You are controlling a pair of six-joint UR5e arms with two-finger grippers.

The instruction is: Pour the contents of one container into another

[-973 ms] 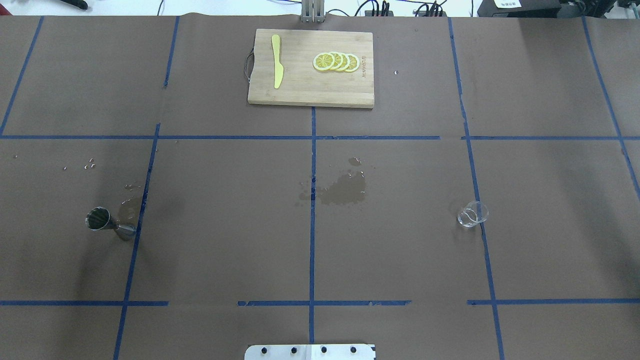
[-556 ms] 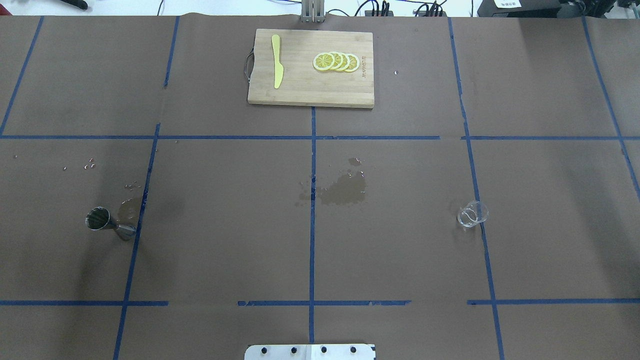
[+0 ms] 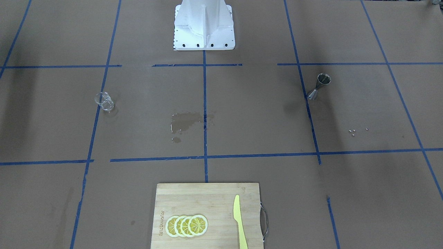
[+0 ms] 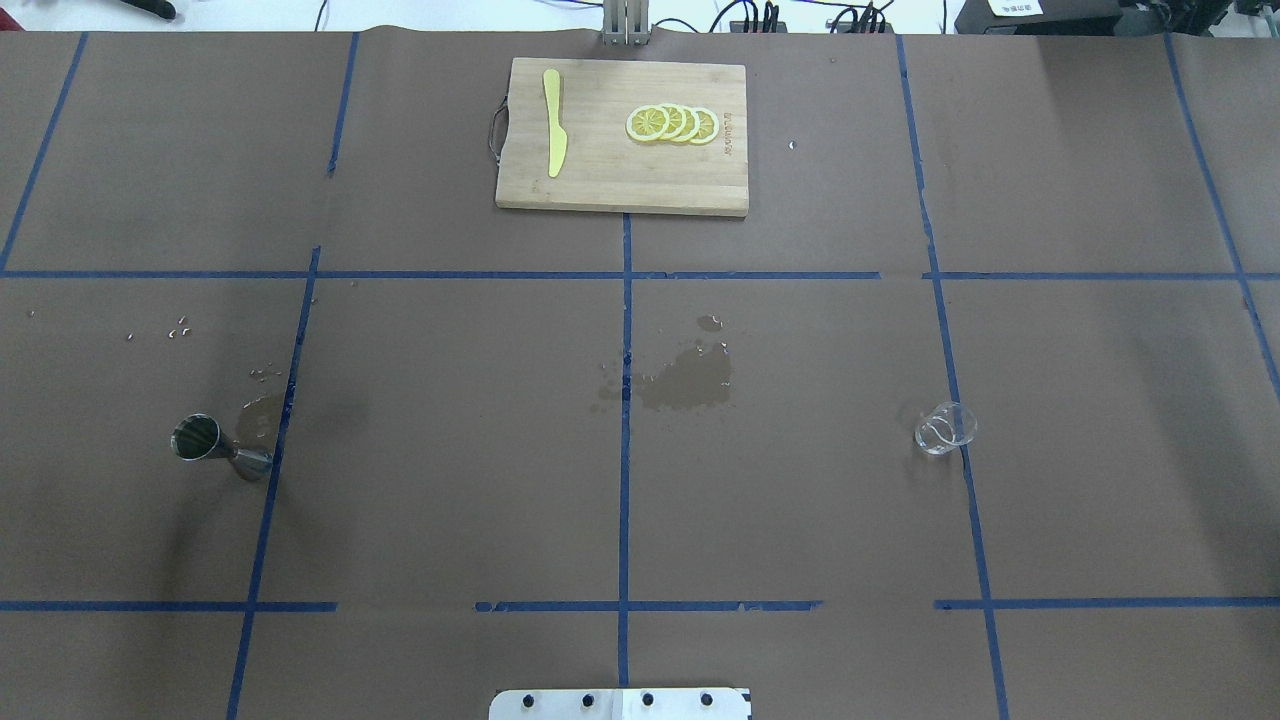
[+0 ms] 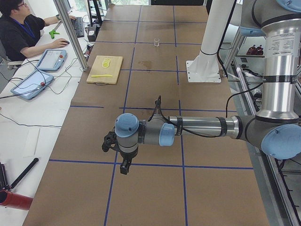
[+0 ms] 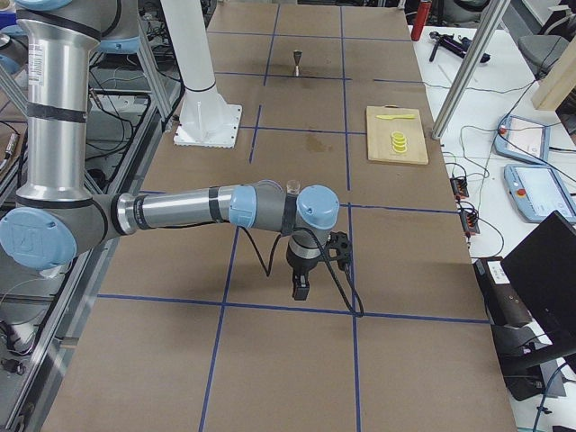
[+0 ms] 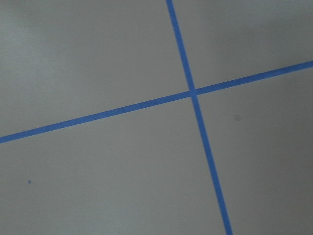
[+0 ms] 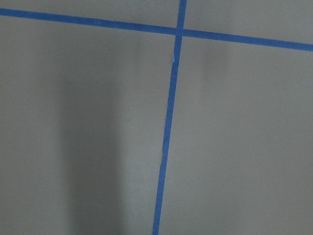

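Note:
The clear glass cup point(image 4: 944, 428) stands upright on the robot's right side of the table, also seen in the front view point(image 3: 104, 101). The steel jigger point(image 4: 215, 448) stands on the robot's left side point(image 3: 319, 86), beside a damp patch. Neither gripper shows in the overhead or front view. In the left side view the left gripper point(image 5: 123, 167) hangs over bare paper, short of the jigger. In the right side view the right gripper point(image 6: 300, 286) hangs over bare paper, short of the cup point(image 6: 292, 187). I cannot tell whether either is open or shut. Both wrist views show only paper and blue tape.
A wooden cutting board point(image 4: 700, 190) lies at the far middle with a yellow knife point(image 4: 553, 122) and lemon slices point(image 4: 672, 123). A wet stain point(image 4: 685, 377) marks the table's centre. An operator point(image 5: 19, 33) sits at a side desk. The robot's base point(image 3: 203, 24) stands at the middle of the table's near edge.

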